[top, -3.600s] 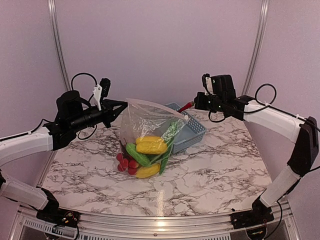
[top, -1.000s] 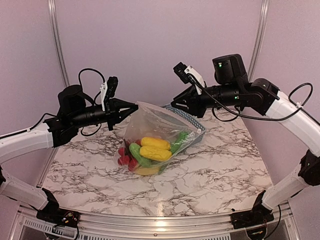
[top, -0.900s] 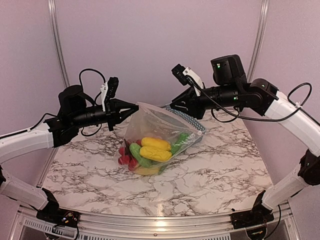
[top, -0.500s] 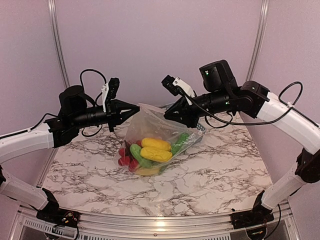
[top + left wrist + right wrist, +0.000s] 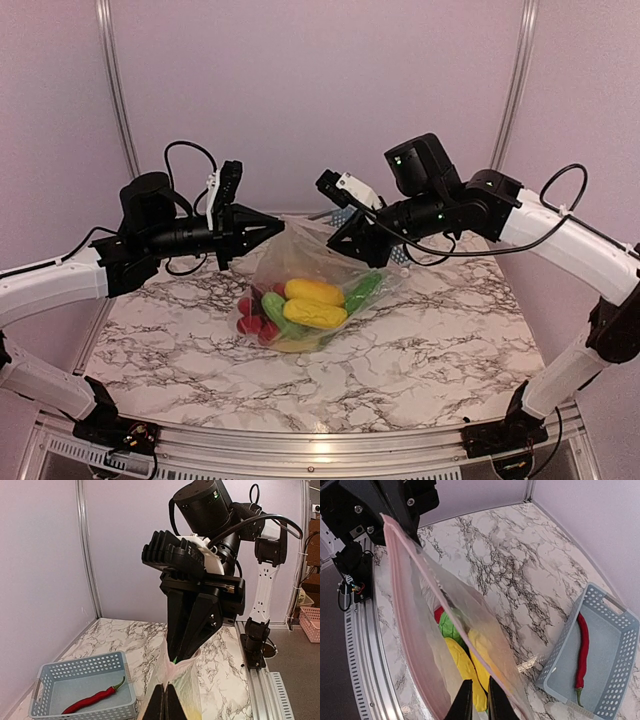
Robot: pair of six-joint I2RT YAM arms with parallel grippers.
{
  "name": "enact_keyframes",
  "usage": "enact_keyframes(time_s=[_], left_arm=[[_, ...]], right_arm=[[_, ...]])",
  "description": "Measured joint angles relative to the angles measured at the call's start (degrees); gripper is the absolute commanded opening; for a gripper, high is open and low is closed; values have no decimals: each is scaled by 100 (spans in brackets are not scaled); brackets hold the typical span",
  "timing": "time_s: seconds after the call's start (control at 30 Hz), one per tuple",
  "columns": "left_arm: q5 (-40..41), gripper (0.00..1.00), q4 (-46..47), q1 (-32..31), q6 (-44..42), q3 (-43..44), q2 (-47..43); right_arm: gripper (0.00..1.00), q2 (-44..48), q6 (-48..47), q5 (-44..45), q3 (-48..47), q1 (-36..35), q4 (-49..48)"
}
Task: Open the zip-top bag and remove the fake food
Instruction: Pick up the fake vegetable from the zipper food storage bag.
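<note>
The clear zip-top bag (image 5: 300, 250) hangs between my two grippers, its bottom resting on the marble table. My left gripper (image 5: 278, 226) is shut on the bag's top edge, as the left wrist view (image 5: 166, 702) also shows. My right gripper (image 5: 338, 242) faces it and has its fingertips between the walls of the rim (image 5: 476, 700). The pink zip strip (image 5: 402, 580) is parted, so the mouth is open. The fake food lies inside: yellow corn (image 5: 313, 292), green cucumber (image 5: 274, 309), red fruits (image 5: 250, 320). The right wrist view looks in at the yellow pieces (image 5: 462, 667) and a green one (image 5: 451, 625).
A blue-grey lattice basket (image 5: 75, 667) stands behind the bag with a red chilli (image 5: 95, 700) in it. It also shows in the right wrist view (image 5: 565, 640), with the chilli (image 5: 582, 650). In the top view my right gripper mostly hides it.
My right arm has swung left to the bag and put its fingertips into the mouth opposite my left gripper. The bag's top has bunched narrower and the mouth has parted.
</note>
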State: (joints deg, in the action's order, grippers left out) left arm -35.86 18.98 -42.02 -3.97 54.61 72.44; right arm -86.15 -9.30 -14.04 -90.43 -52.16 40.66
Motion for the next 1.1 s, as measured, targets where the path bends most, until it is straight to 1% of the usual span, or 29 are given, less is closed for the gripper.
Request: enact_keyframes(time_s=[0.13,0.23,0.33,0.4,0.53,0.63,0.9,1.0,1.1], left_arm=[[-81,0,0,-61,-17,0,7],[-129,0,9,-162,-17,2,70],[-144,0,50,-297,-17,2,184],[-140,0,90,-389,-15,2,264],[7,0,291,-577,7,2,468],[164,0,466,-678,52,-2,614],[586,0,839,-737,164,-76,743],[625,0,929,-739,197,-125,743],[640,0,973,-739,214,-153,743]], right_arm=[[12,-7,87,24,125,0,9],[13,66,201,48,476,0,-2],[16,131,323,79,828,0,39],[19,173,387,131,992,0,63],[22,369,573,297,1261,-2,116],[26,531,719,472,1360,-2,149],[28,765,1093,970,1574,-2,258],[29,761,1176,1123,1609,-2,330],[32,734,1268,1331,1611,-2,385]])
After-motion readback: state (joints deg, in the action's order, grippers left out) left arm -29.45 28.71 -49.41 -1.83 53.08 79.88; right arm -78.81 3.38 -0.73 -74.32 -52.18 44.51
